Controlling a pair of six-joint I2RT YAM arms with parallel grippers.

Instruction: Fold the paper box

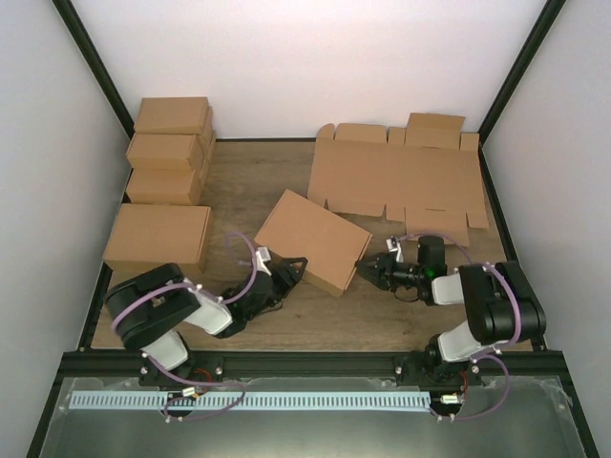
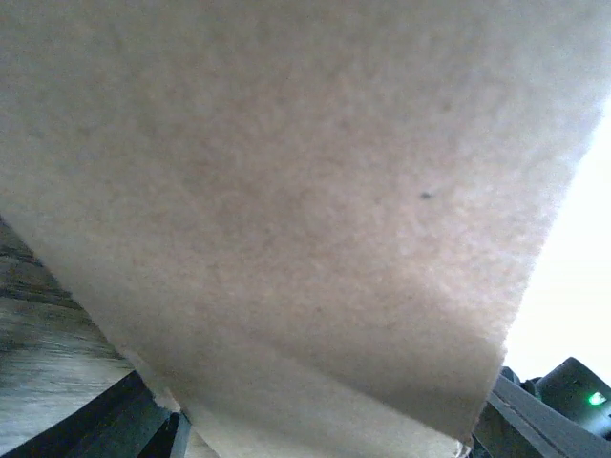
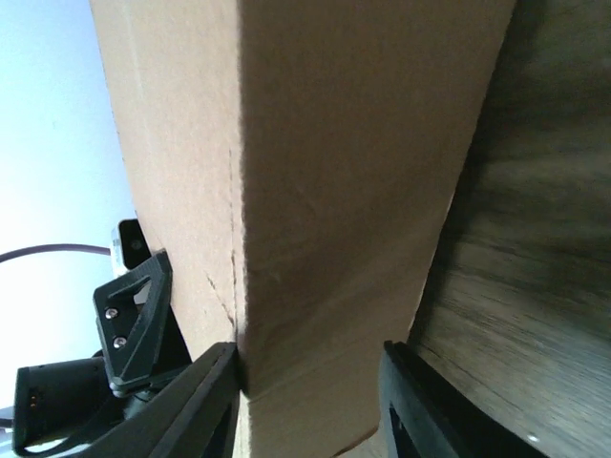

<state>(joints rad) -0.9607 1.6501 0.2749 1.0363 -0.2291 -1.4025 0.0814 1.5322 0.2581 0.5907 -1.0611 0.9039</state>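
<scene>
Although the lid looks already shut, the paper box lies askew at the middle of the top view on the wooden table, with an arm at each lower end. The right gripper meets its lower right corner. In the right wrist view the fingers stand partly apart with cardboard filling the gap, and it is opening, letting go of that corner. The left gripper is at the lower left edge. Its wrist view shows a cardboard face filling most of the frame, and its jaws are spread wide around the cardboard.

Handling assessment: corrugated board, likely light and stiff across the panels but weak along scored folds, with creasing visible at the lower right corner. It is best taken at edges or corners across the wall thickness, under moderate pressure, as a hard pinch would probably dent it.

Flat die-cut sheets lie upper right, and stacked cartons sit upper left.
</scene>
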